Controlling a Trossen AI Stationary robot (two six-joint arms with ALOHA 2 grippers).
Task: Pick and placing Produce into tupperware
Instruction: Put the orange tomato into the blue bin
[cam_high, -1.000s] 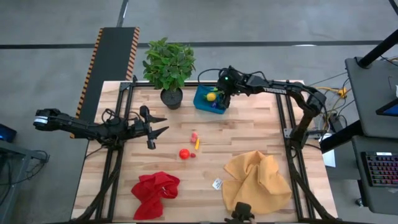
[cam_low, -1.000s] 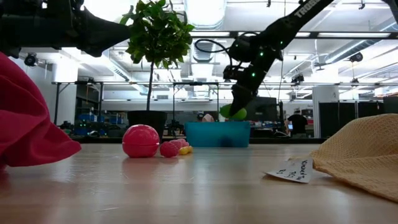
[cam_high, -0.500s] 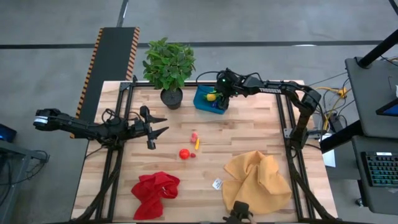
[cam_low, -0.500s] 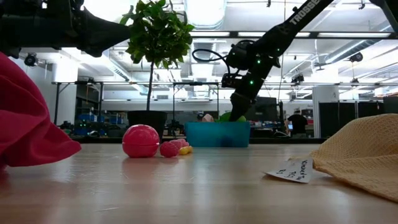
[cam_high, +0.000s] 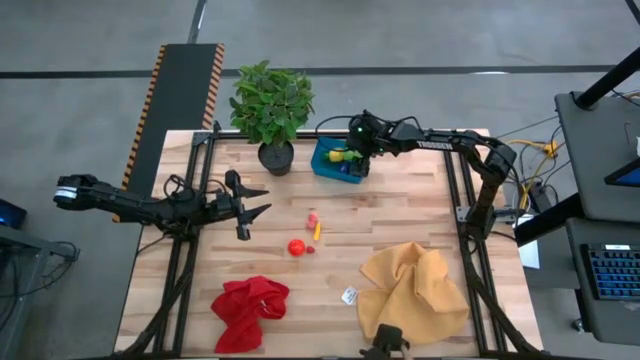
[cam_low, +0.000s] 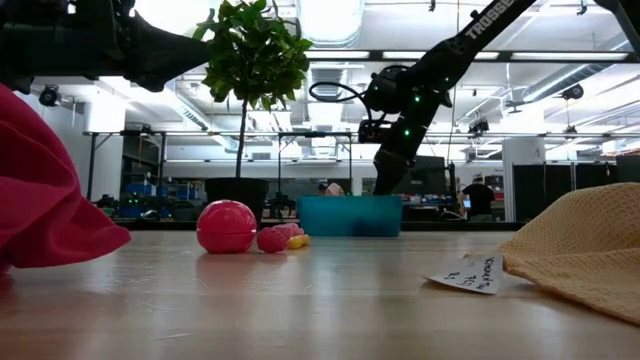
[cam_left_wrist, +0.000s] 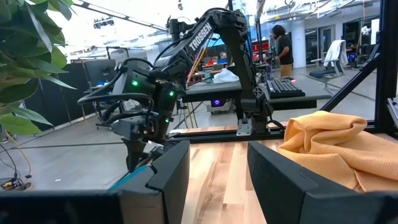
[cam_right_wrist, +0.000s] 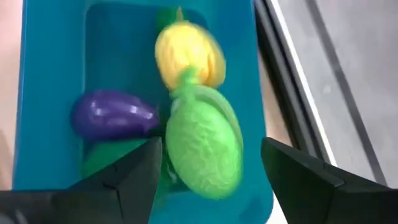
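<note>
Right hand (cam_right_wrist: 205, 171) spread wide, empty, over teal tupperware (cam_right_wrist: 50, 93); wrinkled green produce (cam_right_wrist: 205, 146) inside.

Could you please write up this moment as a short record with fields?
tub: teal tupperware beside potted plant
inside tub: green piece, yellow piece, purple piece
right gripper: open, over tub
left gripper: open, waiting at table's left
loose produce: red ball, small pieces mid-table
cloths: red cloth, yellow cloth
</note>
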